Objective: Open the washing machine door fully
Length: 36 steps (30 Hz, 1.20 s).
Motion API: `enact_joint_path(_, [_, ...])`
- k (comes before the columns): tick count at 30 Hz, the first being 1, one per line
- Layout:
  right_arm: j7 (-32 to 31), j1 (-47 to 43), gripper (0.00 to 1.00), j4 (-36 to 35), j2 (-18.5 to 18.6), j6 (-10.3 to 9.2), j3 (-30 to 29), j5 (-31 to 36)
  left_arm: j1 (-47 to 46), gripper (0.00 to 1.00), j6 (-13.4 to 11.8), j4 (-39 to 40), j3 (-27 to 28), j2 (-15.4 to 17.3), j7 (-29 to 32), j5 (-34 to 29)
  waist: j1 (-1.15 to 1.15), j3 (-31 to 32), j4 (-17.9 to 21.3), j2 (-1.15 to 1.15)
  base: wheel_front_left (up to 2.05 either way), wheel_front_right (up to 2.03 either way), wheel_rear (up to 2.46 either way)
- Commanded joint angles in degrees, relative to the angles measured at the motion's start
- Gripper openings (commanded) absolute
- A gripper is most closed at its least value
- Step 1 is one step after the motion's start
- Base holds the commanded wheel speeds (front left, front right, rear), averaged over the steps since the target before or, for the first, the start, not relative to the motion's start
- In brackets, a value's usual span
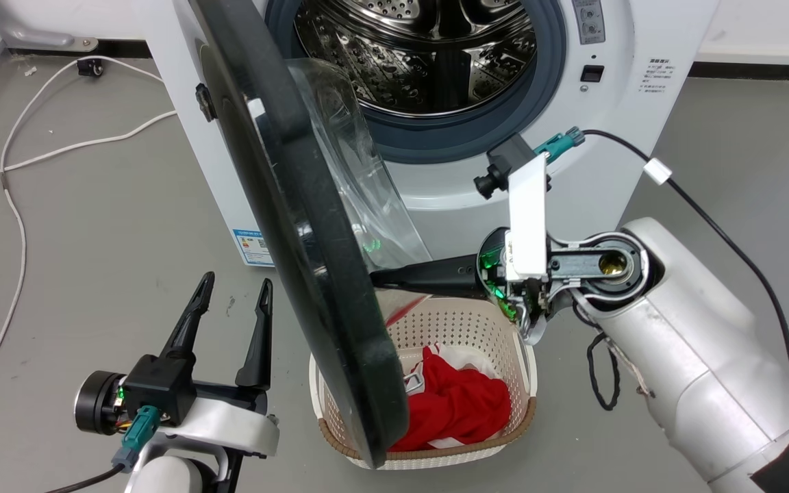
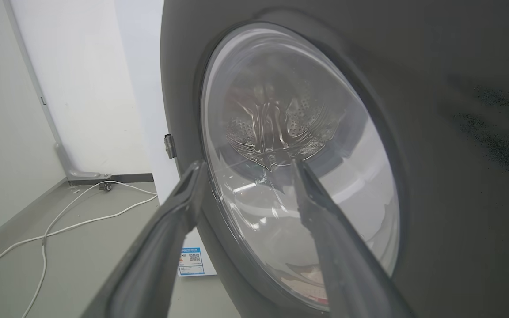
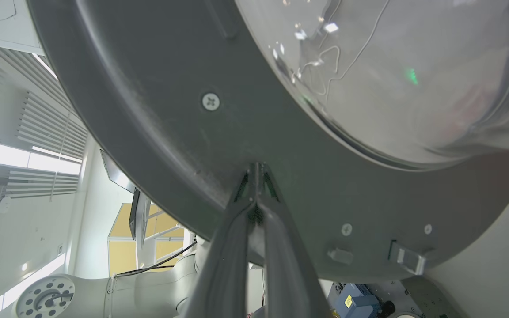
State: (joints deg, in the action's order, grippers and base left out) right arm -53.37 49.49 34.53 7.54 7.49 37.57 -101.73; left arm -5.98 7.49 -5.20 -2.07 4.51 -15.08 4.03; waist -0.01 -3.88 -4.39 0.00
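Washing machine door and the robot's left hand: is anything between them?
Nothing. In the head view, just bare grey floor separates the open left hand from the washing machine door.

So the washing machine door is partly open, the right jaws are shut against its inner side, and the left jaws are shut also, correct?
The left jaws are open, not shut: the head view shows their fingers spread apart beside the washing machine door. The rest stands: door partly open, right jaws shut against its inner side.

Glossy white forearms (image 1: 696, 356), long black tapered jaws, teal connectors (image 1: 559, 145), black cables (image 1: 709, 226), green indicator lights (image 1: 489, 260)
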Motion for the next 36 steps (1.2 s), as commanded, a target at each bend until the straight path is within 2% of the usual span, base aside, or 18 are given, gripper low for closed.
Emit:
enact_joint_path(1, [0.1,-1.2,0.0,-0.5,-0.6,0.0,0.4,-0.3,0.5,1.0,0.0,0.0,-0.1,0.0,-0.1,-0.2,0.01,0.0,0.0,0.0,0.0,0.0,0.0])
enact_joint_path(7, [1.8,-2.3,0.0,-2.8,-0.8,0.0,1.4,-1.5,0.4,1.0,0.0,0.0,-0.1,-0.1,-0.1,0.0,0.01,-0.2,0.1,0.0,0.0,0.0,0.0])
enact_joint_path(10, [4.6,-3.3,0.0,-3.8,-0.1,0.0,0.8,-1.6,0.5,1.0,0.0,0.0,0.1,-0.2,-0.1,0.1,0.01,-0.3,0.5,0.0,0.0,0.0,0.0])
enact_joint_path(16, [18.6,-6.1,0.0,-2.3,0.7,0.0,-3.7,-0.2,0.6,1.0,-0.1,0.0,1.0,-0.4,-0.1,0.3,0.01,-0.4,1.9,0.0,0.0,0.0,0.0])
enact_joint_path(20, [28.6,-8.9,0.0,-1.5,1.4,0.0,-9.4,-1.7,0.9,1.0,-0.1,-0.2,1.5,-0.5,-0.1,0.6,0.01,0.1,2.3,0.0,0.0,0.0,0.0])
enact_joint_path(29, [40.6,-22.6,0.0,-7.5,4.7,0.0,-19.6,-5.8,2.2,1.0,-0.1,-0.5,2.9,-0.7,-0.1,0.6,0.01,1.6,3.1,0.0,0.0,0.0,0.0])
enact_joint_path(31, [43.0,-26.3,0.47,-9.8,5.2,0.0,-20.8,-5.3,2.3,1.0,-0.1,-0.6,3.2,-0.8,-0.1,0.6,0.01,2.0,3.1,0.0,0.0,0.0,0.0])
enact_joint_path(32, [44.5,-28.0,0.89,-11.1,5.3,0.0,-21.5,-4.9,2.3,1.0,-0.1,-0.6,3.3,-0.8,-0.1,0.7,0.01,2.2,3.1,0.0,0.0,0.0,0.0])
enact_joint_path(33, [46.6,-29.8,1.0,-12.2,5.7,0.0,-22.3,-4.0,2.5,1.0,-0.1,-0.7,3.4,-0.8,-0.1,0.7,0.01,2.4,3.1,0.0,0.0,0.0,0.0])
enact_joint_path(36, [53.5,-34.4,1.0,-15.4,6.3,0.0,-24.0,-0.4,2.9,1.0,-0.1,-0.8,3.5,-0.9,-0.1,0.7,0.01,2.7,3.2,0.0,0.0,0.0,0.0])
